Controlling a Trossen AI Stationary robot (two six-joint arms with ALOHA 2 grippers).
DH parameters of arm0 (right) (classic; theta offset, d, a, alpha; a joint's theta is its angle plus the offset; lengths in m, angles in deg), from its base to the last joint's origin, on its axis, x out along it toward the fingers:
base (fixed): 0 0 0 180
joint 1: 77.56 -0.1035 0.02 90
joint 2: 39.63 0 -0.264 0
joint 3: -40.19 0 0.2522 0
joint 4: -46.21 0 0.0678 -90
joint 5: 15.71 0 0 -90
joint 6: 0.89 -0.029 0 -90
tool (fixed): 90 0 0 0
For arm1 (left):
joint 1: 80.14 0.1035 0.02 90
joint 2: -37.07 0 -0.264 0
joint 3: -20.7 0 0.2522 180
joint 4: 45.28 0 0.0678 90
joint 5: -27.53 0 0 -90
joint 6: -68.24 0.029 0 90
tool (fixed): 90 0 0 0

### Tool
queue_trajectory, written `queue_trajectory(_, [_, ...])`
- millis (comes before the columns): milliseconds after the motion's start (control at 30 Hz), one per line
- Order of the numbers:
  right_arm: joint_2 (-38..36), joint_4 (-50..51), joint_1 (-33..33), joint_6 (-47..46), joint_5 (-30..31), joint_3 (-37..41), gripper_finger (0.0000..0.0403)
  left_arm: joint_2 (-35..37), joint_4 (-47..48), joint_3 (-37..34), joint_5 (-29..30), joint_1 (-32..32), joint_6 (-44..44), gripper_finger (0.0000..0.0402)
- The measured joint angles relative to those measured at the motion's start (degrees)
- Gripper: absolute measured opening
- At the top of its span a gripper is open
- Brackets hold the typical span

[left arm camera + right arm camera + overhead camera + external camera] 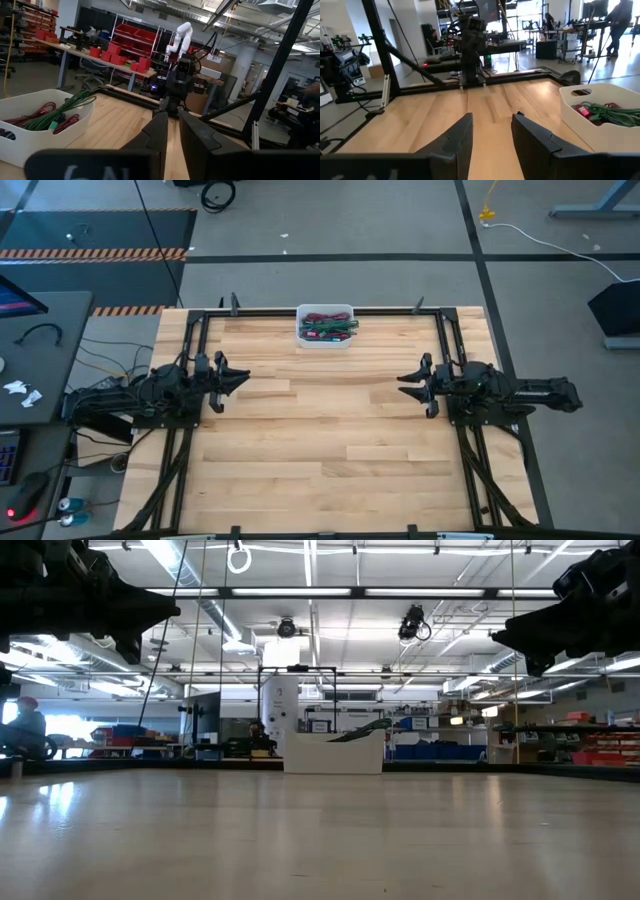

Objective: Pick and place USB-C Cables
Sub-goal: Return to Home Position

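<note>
Cables (327,330) lie heaped in the white bin (325,307) at the table's far edge, seen from above. The left gripper (245,380) and right gripper (400,383) hover at opposite sides. Low down, a green loop (365,728) pokes over the rim. Wrist views: left fingers (157,132) narrowly parted, right fingers (460,135) spread.

High cam: straight down, far up, whole desk (330,430) plus left arm (150,395) and right arm (500,390). Low cam: desk-top height, level, facing the white bin (333,752) and room behind. Wrist cams low over the desk, facing each other; both catch the bin.
</note>
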Motion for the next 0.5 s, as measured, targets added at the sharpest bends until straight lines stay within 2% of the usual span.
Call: queue_trajectory(500, [0.0, -0.1, -0.1, 0.0, 0.0, 0.0, 0.014, 0.0, 0.0, 0.0, 0.0, 0.0, 0.0, 0.0062])
